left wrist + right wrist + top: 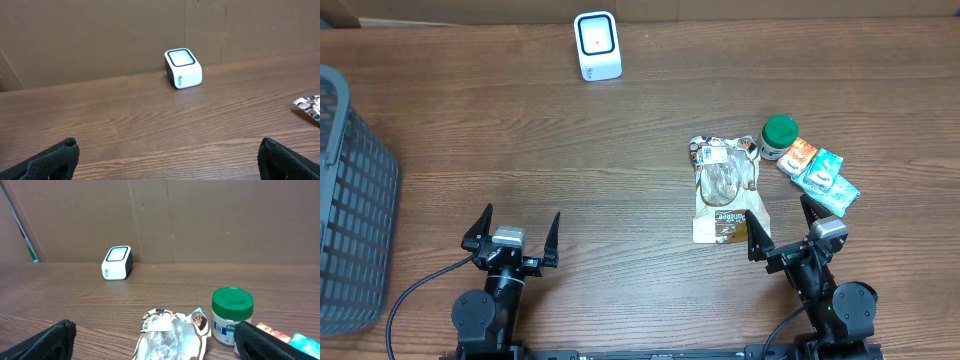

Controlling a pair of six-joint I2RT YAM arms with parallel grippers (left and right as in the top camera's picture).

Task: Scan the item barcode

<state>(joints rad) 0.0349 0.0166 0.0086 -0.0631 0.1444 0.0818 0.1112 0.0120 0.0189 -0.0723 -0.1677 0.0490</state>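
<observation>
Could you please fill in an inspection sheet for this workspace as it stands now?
Surface: brown wooden table.
Job's things: white scanner at the far edge; snack bag lying flat ahead of the right arm.
Clutter: green-lidded jar, orange packet and teal packets right of the bag; grey basket at the left edge.
Grippers: left gripper and right gripper both open, holding nothing.
Cables: left cable and right cable, black, at the arm bases.
Surroundings: cardboard wall behind the table.

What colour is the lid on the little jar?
Green; the jar's lid shows best in the right wrist view.
</observation>
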